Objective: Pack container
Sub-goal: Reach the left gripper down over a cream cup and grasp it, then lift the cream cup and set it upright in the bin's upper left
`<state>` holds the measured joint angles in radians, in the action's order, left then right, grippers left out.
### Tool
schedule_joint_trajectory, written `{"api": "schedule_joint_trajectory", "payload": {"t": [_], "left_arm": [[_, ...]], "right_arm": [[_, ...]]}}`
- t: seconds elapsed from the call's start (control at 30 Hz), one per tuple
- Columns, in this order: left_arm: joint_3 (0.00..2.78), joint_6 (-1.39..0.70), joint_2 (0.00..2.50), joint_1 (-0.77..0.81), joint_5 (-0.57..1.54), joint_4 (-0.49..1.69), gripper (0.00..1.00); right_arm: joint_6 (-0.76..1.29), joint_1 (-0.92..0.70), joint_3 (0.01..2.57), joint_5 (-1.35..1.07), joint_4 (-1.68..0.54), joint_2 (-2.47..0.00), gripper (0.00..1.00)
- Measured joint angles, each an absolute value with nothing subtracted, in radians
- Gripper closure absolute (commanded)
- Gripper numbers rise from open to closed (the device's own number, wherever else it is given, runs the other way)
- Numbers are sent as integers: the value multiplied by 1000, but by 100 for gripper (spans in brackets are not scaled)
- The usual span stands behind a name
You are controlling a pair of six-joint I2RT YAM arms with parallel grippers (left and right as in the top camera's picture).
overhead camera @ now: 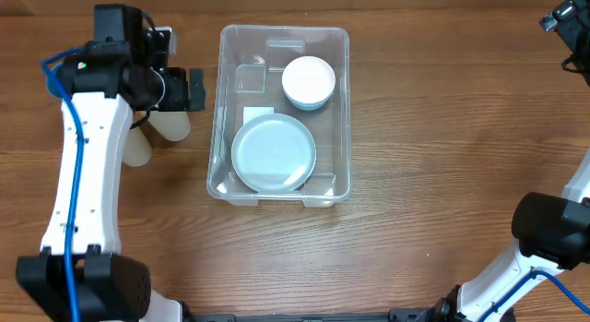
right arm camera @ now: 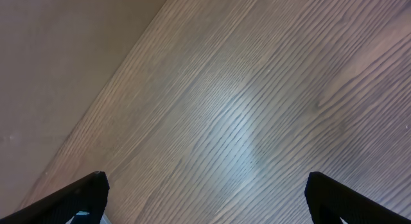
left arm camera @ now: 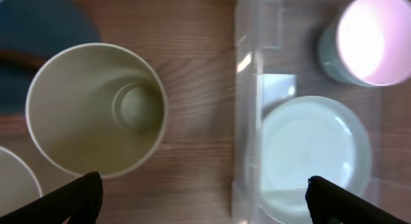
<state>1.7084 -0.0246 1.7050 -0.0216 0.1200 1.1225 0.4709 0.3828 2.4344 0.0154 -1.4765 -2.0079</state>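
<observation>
Left gripper: only two dark fingertips show, at the wrist view's bottom edge. Right gripper same; overhead cuts it off at the top right corner. Second cup cut by the bottom left corner; overhead, left arm covers most of it. Bowl washed out by glare, cut at the right edge. Blue patch top left too blurred to identify. Plate hides part of white label.

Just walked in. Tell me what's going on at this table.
Two robot arms are packing a clear container, which already holds a pale plate and a white bowl. The left gripper hangs open and empty over a cream cup standing just left of the container. The right gripper is open too, off to the side over the wooden table.
</observation>
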Motion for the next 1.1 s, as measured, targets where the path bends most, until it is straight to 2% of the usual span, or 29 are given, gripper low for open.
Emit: {"api": "schedule_joint_trajectory", "payload": {"t": [0.27, 0.3, 0.33, 0.37, 0.53, 0.87, 1.1], "left_arm": [[1708, -28, 1837, -22, 35, 1066, 1], [1708, -28, 1854, -22, 33, 1062, 8], [1708, -28, 1869, -22, 32, 1060, 19], [1708, -29, 1875, -22, 32, 1058, 37], [1708, -35, 1920, -22, 26, 1036, 96], [1709, -31, 1920, -22, 25, 983, 96], [1901, -31, 1921, -21, 25, 1172, 96]], "right_arm": [[471, 383, 2434, 15, -1477, -2008, 0], [471, 383, 2434, 16, -1477, -2008, 0], [471, 383, 2434, 15, -1477, -2008, 0], [471, 383, 2434, 15, -1477, -2008, 0], [471, 383, 2434, 15, -1477, -2008, 0], [471, 383, 2434, 16, -1477, -2008, 0], [471, 383, 2434, 15, -1477, -2008, 0]]}}
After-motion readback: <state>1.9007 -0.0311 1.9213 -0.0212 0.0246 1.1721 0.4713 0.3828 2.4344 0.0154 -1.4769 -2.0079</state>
